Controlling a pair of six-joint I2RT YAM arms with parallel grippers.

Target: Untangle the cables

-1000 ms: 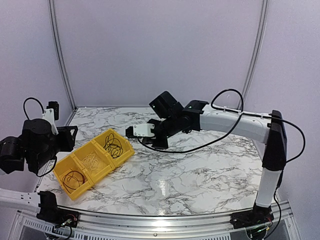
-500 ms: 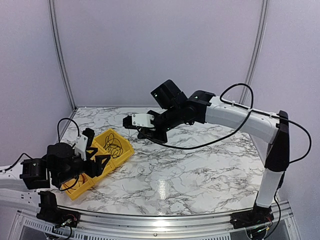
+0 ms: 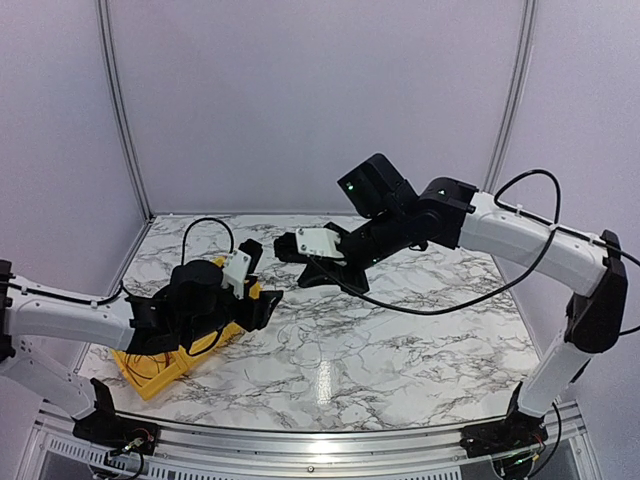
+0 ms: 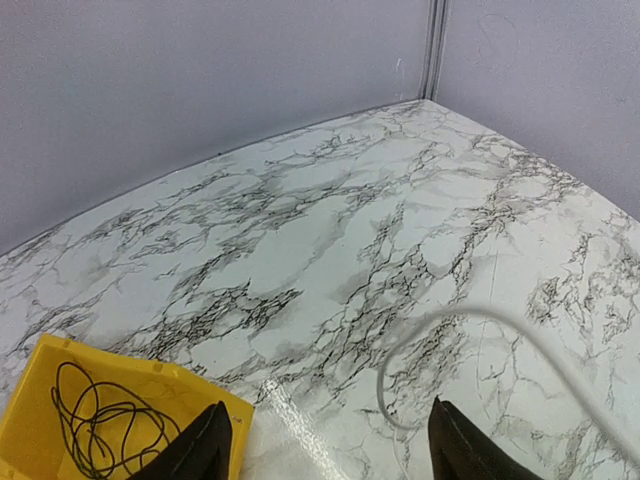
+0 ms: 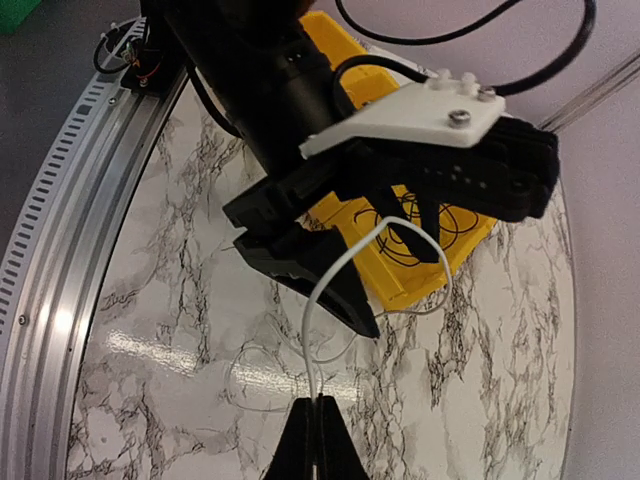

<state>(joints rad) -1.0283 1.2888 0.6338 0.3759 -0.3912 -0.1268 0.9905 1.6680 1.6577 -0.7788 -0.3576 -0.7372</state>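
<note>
While the right gripper (image 5: 315, 435) has its jaws pressed together on the white cable (image 5: 335, 262), the left gripper (image 4: 325, 448) has its jaws spread wide; the white cable rises from the right fingertips into one open loop in the air, just in front of the left gripper; from the left wrist it shows blurred, arcing over the table ahead of the spread fingertips; can't tell whether it touches them; black cable (image 4: 100, 425) lies loosely coiled in the end compartment of the yellow bin (image 4: 50, 362), just beside the left gripper; bin sits on the marble table (image 3: 400, 340), near its left edge.
</note>
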